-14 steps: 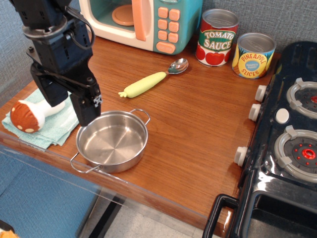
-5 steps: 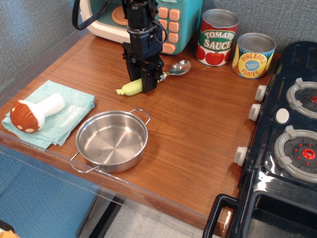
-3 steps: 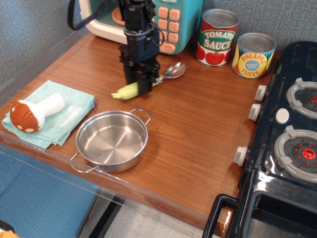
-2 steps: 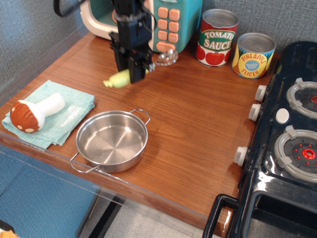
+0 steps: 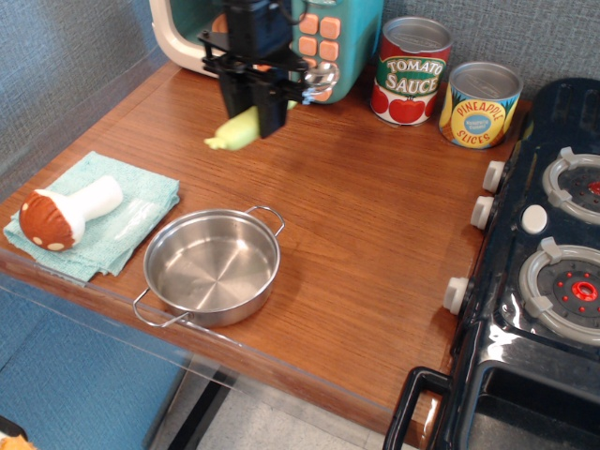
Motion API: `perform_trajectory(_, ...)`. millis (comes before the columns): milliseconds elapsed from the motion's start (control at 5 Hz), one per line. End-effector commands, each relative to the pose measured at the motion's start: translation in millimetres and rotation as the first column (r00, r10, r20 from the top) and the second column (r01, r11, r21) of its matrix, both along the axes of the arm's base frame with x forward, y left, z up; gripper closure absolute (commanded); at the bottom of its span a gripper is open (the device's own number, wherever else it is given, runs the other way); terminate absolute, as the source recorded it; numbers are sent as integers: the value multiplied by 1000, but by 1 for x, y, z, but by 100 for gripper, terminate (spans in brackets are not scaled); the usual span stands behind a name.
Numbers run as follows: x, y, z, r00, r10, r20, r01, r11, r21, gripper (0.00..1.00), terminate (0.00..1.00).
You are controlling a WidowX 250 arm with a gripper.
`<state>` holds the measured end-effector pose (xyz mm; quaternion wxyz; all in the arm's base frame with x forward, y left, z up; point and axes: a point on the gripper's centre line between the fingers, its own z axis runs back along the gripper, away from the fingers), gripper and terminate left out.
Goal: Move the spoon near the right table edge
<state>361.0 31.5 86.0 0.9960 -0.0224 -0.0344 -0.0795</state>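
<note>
A play-kitchen setup arranged for robot trials: a reddish wood-grain desk (image 5: 375, 244) carries a teal toy microwave (image 5: 328, 37), mock tomato sauce (image 5: 410, 70) and pineapple cans (image 5: 479, 104), a small steel pan (image 5: 212, 266) and a plush mushroom (image 5: 61, 214) on a green cloth (image 5: 141, 202). A black toy stove (image 5: 544, 272) with white knobs adjoins it, backed by grey office-style partition fabric (image 5: 56, 66).

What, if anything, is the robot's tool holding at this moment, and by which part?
The tool holds the spoon, gripped along its pale yellow-green handle. The spoon is lifted off the table, its frilled tip sticking out to the left and its silver bowl towards the microwave.
</note>
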Motion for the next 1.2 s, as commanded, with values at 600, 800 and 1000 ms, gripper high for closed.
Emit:
perform_trajectory(600, -15, -107, -66, 978, 192, 83, -203, 966, 157, 100, 0)
perform_trajectory(800, -20, -105, -75, 980, 188, 67, -196, 967, 163, 100, 0)
perform_trajectory(1000, -21, -105, -63, 985, 136, 103, -147, 983, 111, 0, 0)
